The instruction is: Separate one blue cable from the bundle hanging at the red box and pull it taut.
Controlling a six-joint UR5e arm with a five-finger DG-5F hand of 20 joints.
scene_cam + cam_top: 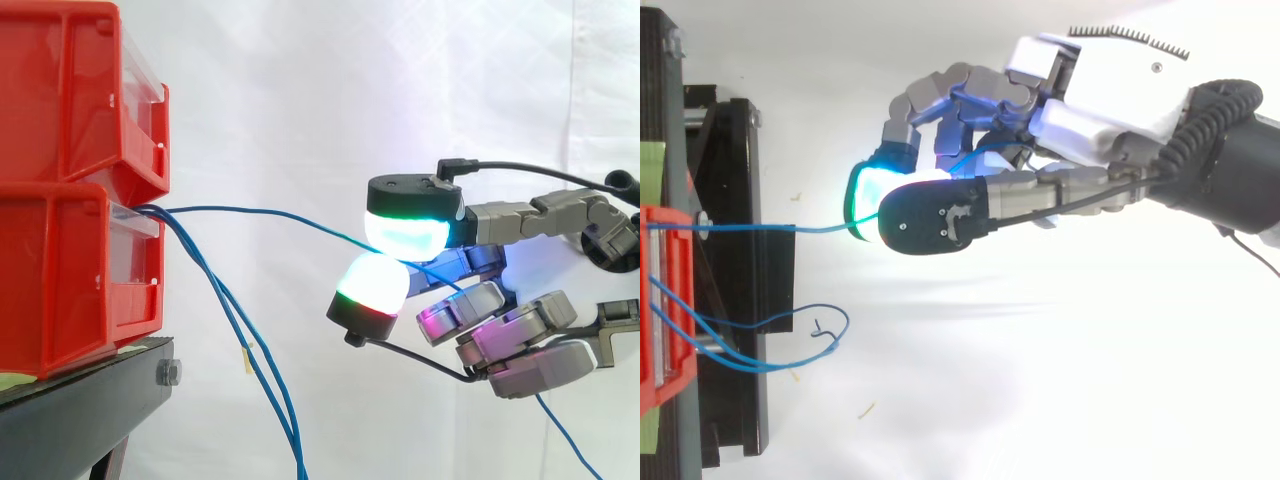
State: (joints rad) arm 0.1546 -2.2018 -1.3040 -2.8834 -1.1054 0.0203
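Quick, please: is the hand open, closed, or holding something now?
The hand is shut on one blue cable, pinched between its glowing fingertips.

A black metal stand (95,415) is standing well apart from the hand (500,215), out beyond its fingertips and lower than them. It is carrying a red plastic bin (60,285), which is sitting directly on its top at about the hand's height. A yellow-green strip (15,380) is lying between that bin and the stand's top. A grey bolt head (170,373) is showing at the stand's corner nearest the hand.
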